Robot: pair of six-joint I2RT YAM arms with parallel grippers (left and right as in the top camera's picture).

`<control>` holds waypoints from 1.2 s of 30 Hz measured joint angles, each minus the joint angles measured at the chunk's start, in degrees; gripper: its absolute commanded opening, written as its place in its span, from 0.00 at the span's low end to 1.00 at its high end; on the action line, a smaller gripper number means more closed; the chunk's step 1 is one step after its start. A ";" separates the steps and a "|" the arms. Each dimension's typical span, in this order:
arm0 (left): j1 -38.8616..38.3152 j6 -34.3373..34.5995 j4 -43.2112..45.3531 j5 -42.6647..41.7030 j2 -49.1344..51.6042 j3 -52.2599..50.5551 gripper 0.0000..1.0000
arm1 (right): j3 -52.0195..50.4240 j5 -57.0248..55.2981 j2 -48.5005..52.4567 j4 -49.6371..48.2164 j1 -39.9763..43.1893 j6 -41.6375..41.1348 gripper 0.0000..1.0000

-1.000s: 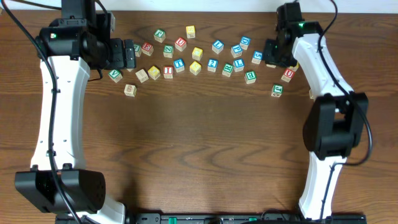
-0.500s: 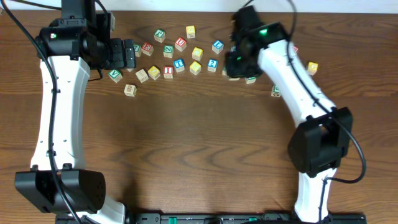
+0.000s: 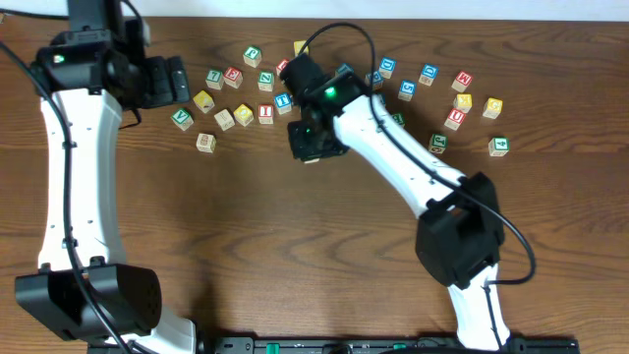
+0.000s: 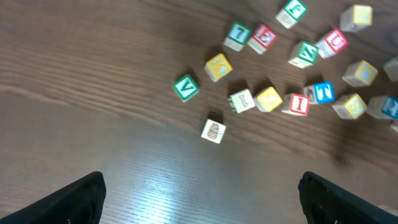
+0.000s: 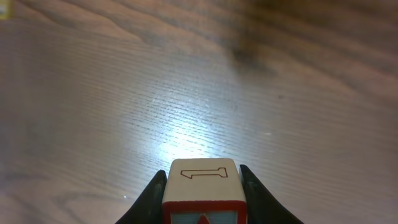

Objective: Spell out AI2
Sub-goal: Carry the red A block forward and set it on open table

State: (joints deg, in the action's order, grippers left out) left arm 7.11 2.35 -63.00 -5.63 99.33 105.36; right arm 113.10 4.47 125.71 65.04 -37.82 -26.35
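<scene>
My right gripper (image 5: 202,186) is shut on a wooden block (image 5: 203,177) with a red outlined 1 on its top and a red-framed front face, held low over bare wood. In the overhead view this gripper (image 3: 310,140) is at the table's middle, just in front of the block row, and hides the block. My left gripper (image 4: 202,199) is wide open and empty; overhead it (image 3: 179,81) sits at the far left. A red I block (image 3: 264,113) lies in the row, also in the left wrist view (image 4: 299,104), next to a blue block (image 4: 323,93).
Many letter blocks lie scattered along the far side: a green V block (image 3: 182,119), a plain block (image 3: 204,143), a yellow block (image 3: 203,100), and to the right a red block (image 3: 462,81), a yellow one (image 3: 493,106) and a green one (image 3: 499,146).
My right arm has swung from the far right of the block row to the table's middle, carrying the block. My left gripper has drawn back a little to the left.
</scene>
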 measured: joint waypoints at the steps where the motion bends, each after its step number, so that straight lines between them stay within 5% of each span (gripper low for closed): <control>1: 0.39 0.42 0.00 0.02 0.00 0.00 0.98 | 0.00 -0.57 0.66 -0.22 -0.44 -1.40 0.24; 14: 0.85 1.95 0.00 0.00 0.00 0.00 0.98 | -0.02 -5.22 8.39 -4.22 -2.97 -14.71 0.21; 36: 0.87 1.97 -0.02 0.00 0.00 0.00 0.98 | -0.61 -10.40 8.94 -6.84 -4.22 -20.74 0.24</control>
State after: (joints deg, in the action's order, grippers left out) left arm 7.99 4.32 -63.02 -5.63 99.33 105.36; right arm 112.49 -5.93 134.65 58.19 -42.04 -47.09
